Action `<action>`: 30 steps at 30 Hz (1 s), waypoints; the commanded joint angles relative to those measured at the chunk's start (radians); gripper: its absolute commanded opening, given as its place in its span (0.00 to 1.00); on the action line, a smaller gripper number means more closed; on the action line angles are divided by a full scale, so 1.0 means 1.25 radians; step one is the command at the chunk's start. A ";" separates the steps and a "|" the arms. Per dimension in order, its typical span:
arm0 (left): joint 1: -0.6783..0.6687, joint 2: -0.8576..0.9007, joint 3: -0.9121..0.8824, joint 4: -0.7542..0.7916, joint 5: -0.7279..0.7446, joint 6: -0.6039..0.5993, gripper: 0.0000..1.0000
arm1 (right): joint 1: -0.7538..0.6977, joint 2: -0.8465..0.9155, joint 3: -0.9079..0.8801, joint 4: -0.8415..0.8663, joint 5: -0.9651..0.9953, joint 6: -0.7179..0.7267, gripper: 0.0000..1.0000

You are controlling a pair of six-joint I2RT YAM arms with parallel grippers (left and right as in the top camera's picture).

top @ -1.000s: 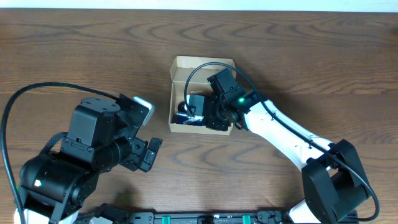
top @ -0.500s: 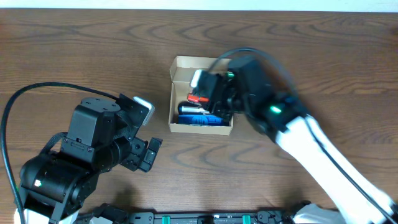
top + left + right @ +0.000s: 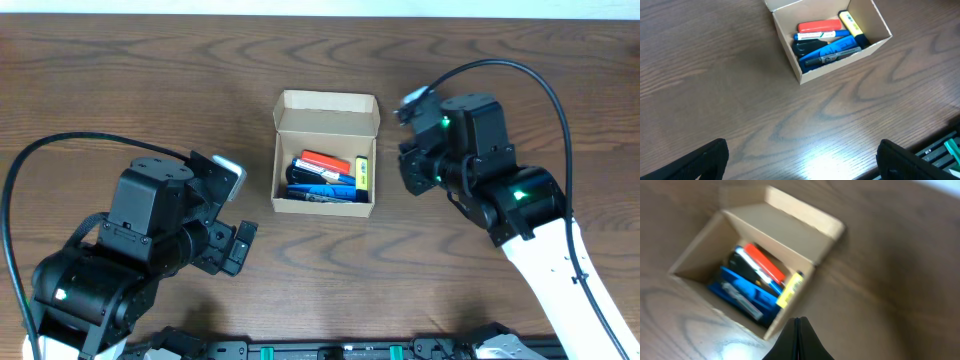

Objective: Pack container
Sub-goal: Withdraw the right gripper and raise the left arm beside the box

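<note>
The tan cardboard container (image 3: pixel 326 114) stands open at the table's middle, its lid flap folded back. It holds a red item (image 3: pixel 325 160), blue pens (image 3: pixel 318 185), a black item and a yellow highlighter (image 3: pixel 362 172). The box also shows in the left wrist view (image 3: pixel 867 20) and in the right wrist view (image 3: pixel 782 230). My right gripper (image 3: pixel 415 170) is shut and empty, lifted just right of the box; its fingertips (image 3: pixel 798 325) are pressed together. My left gripper (image 3: pixel 238 247) is open and empty, left and in front of the box, its fingers (image 3: pixel 707 160) wide apart.
A black rail with green and teal parts (image 3: pixel 330 350) runs along the table's front edge and shows in the left wrist view (image 3: pixel 945 147). The left arm's cable (image 3: pixel 40 150) loops over the table at the left.
My right gripper has come up out of the box and swung to the right, leaving the pens and the highlighter inside. The left arm has not moved.
</note>
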 commanded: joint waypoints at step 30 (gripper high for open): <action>0.180 0.319 -0.012 0.271 0.239 -0.022 0.95 | -0.064 0.131 -0.315 0.246 0.012 0.425 0.01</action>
